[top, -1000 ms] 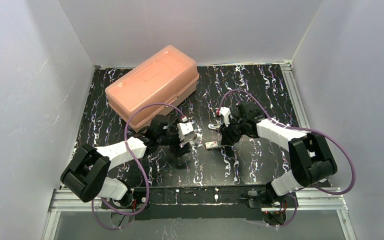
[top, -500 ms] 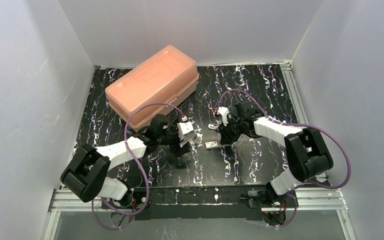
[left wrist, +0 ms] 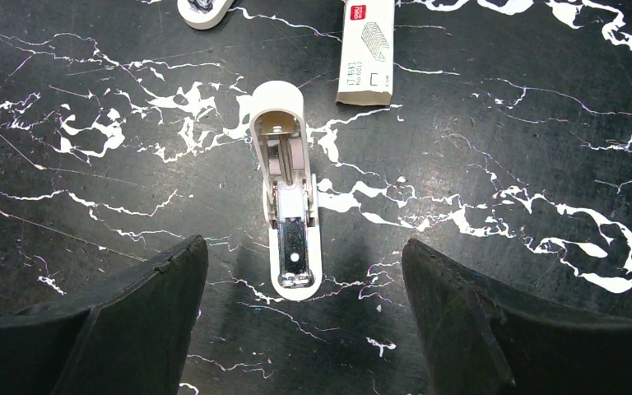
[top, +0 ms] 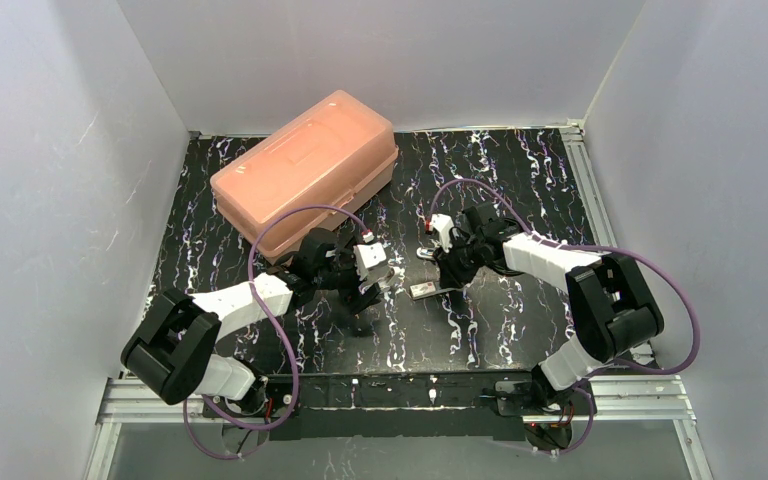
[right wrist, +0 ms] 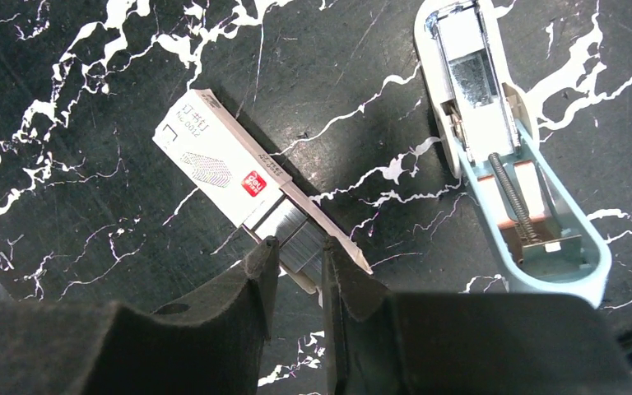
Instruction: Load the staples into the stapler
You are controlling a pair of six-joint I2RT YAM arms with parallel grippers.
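Observation:
The stapler [left wrist: 288,189] lies folded open on the black marbled table, white with a silvery metal strip, just ahead of my left gripper [left wrist: 304,321], which is open and holds nothing. The right wrist view has a second, light blue stapler [right wrist: 510,156] at the upper right, its spring and channel exposed. A white staple box [right wrist: 214,164] lies open left of it, and a silvery block of staples [right wrist: 296,234] sticks out of its end. My right gripper [right wrist: 300,255] is closing on the staples, one fingertip on each side. The box [left wrist: 368,49] lies to the right of the white stapler.
A large pink plastic case [top: 305,170] stands closed at the back left of the table. A small white rounded object [left wrist: 204,10] shows at the top edge of the left wrist view. White walls enclose the table on three sides.
My right gripper's fingers have narrowed around the staples, and the right arm has shifted slightly to the left. The left arm has not moved.

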